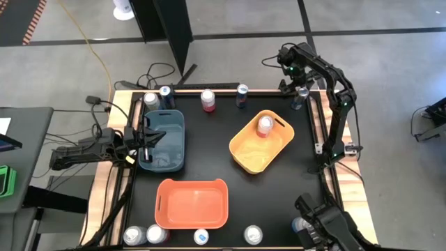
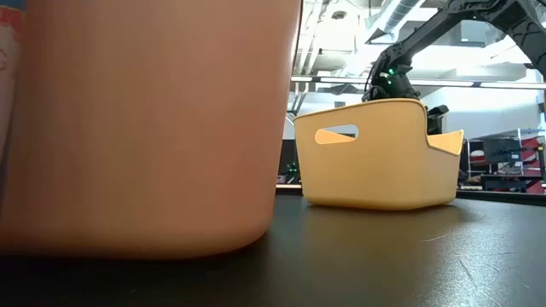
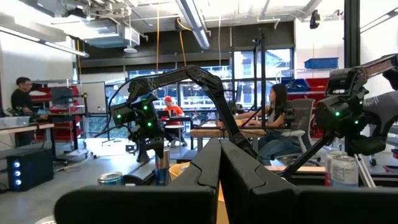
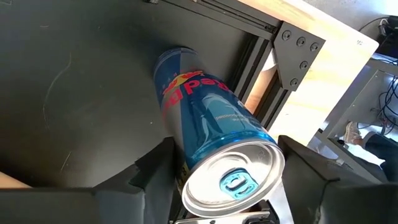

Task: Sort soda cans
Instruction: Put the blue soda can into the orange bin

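Observation:
A blue soda can (image 4: pixel 205 118) with a red-lettered label and a silver top stands upright at the table's far right corner (image 1: pixel 300 100). My right gripper (image 4: pixel 227 168) is around its upper part, one finger on each side. My left gripper (image 3: pixel 219 180) is shut and empty, hovering over the blue bin (image 1: pixel 167 150) at the table's left. A pink can (image 1: pixel 265 125) stands inside the yellow bin (image 1: pixel 254 157). Several more cans stand along the far edge (image 1: pixel 208 101) and the near edge (image 1: pixel 201 238). My right gripper has the blue can's upper body, just below the silver top (image 4: pixel 186 155), between its two fingers, which lie against opposite sides. The fingers come from above, slanting steeply down. The can stands upright with its bottom on the table.
The orange bin (image 1: pixel 191 203) sits near the front, filling the left of the low view (image 2: pixel 145 128). The table's raised frame rail (image 4: pixel 261 93) runs right beside the gripped can. Bare black tabletop (image 1: pixel 209 146) lies between the bins. People sit in the room beyond the table.

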You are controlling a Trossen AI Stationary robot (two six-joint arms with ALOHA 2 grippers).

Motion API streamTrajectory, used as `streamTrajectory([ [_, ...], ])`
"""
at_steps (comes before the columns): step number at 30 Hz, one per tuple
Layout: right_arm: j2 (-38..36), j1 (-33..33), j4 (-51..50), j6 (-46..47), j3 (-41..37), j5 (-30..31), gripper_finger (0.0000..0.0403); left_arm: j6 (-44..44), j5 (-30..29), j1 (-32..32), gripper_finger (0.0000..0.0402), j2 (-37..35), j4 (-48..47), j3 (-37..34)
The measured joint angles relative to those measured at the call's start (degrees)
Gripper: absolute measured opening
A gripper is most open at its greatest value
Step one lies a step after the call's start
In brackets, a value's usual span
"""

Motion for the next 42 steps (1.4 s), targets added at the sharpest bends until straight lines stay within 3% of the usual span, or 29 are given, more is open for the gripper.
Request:
streamTrajectory([
  [15, -0.1, 1.2, 0.3, -0.1, 0.6, 0.5, 0.0228, 0.6, 0.0, 0.0, 0.0002, 0.0, 0.0, 0.0],
  [25, -4.8, 4.0, 0.1, -0.4, 2.0, 0.4, 0.0217, 0.7, 0.0, 0.0, 0.0002, 0.0, 0.0, 0.0],
  [34, -13.4, 10.3, 0.0, 0.0, 2.0, 0.2, 0.0217, 0.7, 0.0, 0.0, 0.0002, 0.0, 0.0, 0.0],
  [42, -21.7, 20.0, -0.1, 2.4, 2.0, -0.3, 0.0217, -0.7, -2.8, 0.0, 0.0002, 0.0, 0.3, 0.0],
])
